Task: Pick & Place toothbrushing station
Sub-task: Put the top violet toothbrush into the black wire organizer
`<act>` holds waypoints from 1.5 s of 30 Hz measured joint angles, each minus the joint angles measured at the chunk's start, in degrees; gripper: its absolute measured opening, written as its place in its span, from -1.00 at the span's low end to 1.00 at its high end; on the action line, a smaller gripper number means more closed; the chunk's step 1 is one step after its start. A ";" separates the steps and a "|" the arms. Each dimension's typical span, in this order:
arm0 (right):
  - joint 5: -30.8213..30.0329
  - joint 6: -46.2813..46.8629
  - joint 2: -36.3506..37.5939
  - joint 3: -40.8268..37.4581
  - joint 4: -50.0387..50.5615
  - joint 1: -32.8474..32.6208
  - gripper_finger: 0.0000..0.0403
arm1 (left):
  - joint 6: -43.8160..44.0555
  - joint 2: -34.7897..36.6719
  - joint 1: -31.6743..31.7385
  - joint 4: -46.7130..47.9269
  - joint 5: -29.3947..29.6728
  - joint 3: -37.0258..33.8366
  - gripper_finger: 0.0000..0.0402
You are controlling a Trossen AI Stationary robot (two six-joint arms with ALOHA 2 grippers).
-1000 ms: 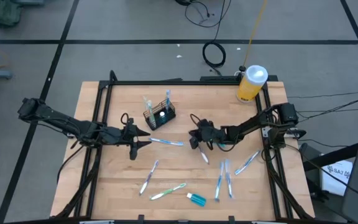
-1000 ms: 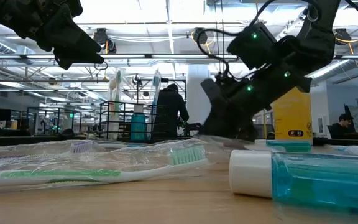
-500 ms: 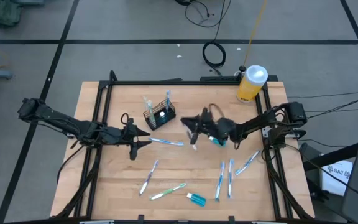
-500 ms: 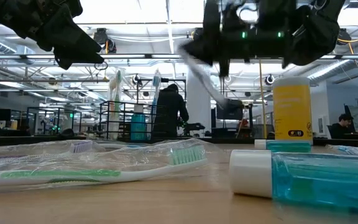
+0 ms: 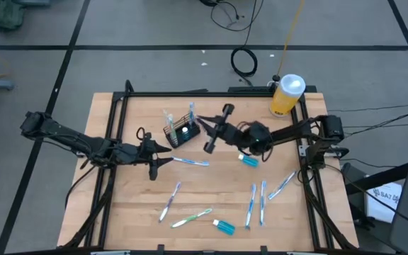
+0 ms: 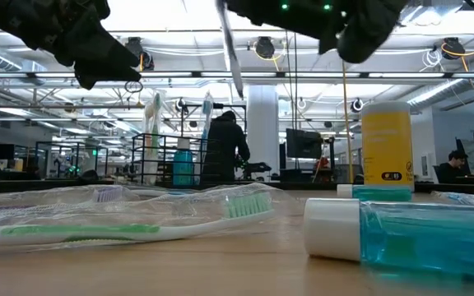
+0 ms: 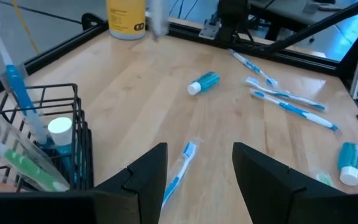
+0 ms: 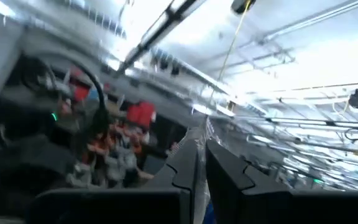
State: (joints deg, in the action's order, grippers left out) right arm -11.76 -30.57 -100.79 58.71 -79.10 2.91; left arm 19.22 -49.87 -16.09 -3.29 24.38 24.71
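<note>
The toothbrushing station, a small black wire caddy [image 5: 181, 130] [image 7: 42, 143], stands on the wooden table's far middle. It holds a few toothbrushes and a small bottle. My right gripper [image 5: 207, 127] is raised just right of it, shut on a wrapped toothbrush [image 6: 230, 51]. My left gripper [image 5: 159, 157] [image 7: 197, 186] hovers open at the table's left, its fingers above a blue toothbrush [image 7: 179, 167] that lies flat. My right gripper pinches the wrapped toothbrush [image 8: 200, 144] between its two shut fingers. The brush [image 6: 235, 82] is lifted clear of the table and slants down below the fingers. Which end the fingers have does not show.
Several wrapped toothbrushes lie on the near half of the table [image 5: 255, 205], a green one [image 5: 192, 218] among them. Two small teal bottles [image 5: 248, 160] [image 5: 224, 226] lie on their sides. A tall yellow bottle [image 5: 287, 95] stands at the far right corner.
My right gripper has risen from the table's middle with the toothbrush, going toward the far edge and the caddy. It has rolled and tipped its fingers upward. The brush has been lifted clear of the table. A teal bottle now shows where the arm had been.
</note>
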 joint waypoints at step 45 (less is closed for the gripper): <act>-16.17 -4.72 -24.20 11.15 -6.42 5.72 -0.92 | -2.22 0.00 0.05 1.05 0.66 0.00 -0.06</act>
State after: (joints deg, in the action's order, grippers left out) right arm -27.93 -35.29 -124.99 69.87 -85.52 8.63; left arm 17.01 -49.87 -16.05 -2.24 25.04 24.71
